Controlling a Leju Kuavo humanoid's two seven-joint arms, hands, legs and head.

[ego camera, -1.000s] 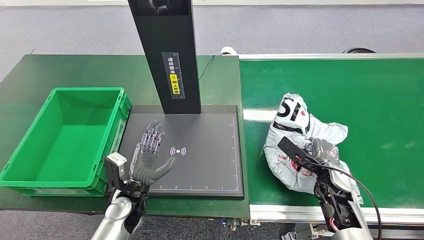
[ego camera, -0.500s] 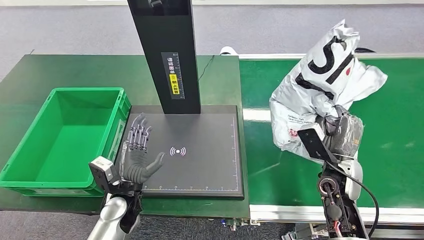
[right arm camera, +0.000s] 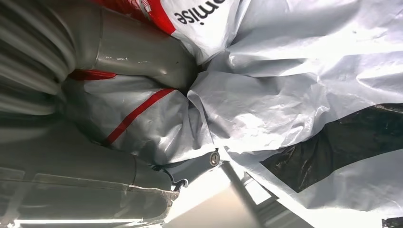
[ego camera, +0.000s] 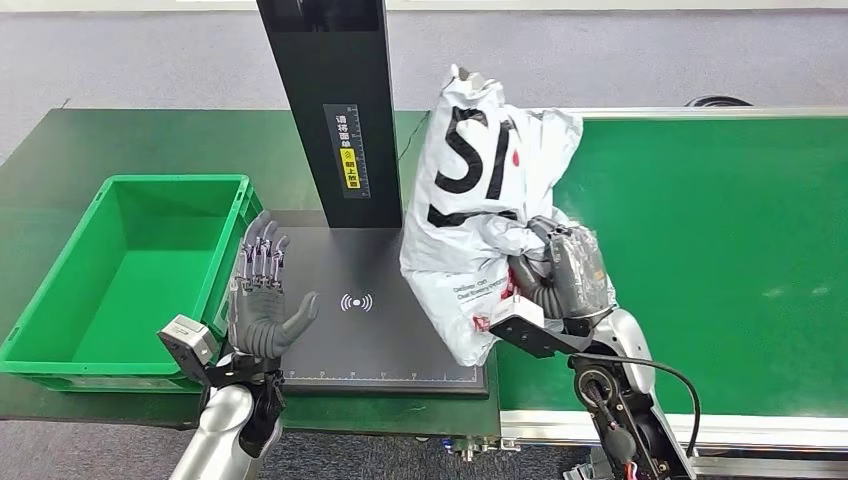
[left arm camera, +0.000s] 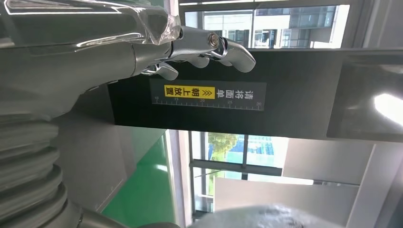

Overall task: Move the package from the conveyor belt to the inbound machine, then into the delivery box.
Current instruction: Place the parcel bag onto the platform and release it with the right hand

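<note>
Right hand (ego camera: 560,272) grips the package (ego camera: 480,210) by its crumpled middle and has carried it left, off the belt (ego camera: 720,250); half a second ago it hung over the belt, and now its lower end hangs over the right edge of the scanner plate (ego camera: 400,330), not yet set down. That puts the first leg nearly done; lowering onto the plate looks next. Left hand (ego camera: 262,305) has drawn back toward the bin (ego camera: 60,330), held up empty with fingers spread over the plate's left edge. Up close, the right wrist view shows the thumb (right arm camera: 142,59) dug into a fold of the plastic, a firm hold the head view hides. From the left wrist, the column's (left arm camera: 294,95) yellow label faces the camera.
</note>
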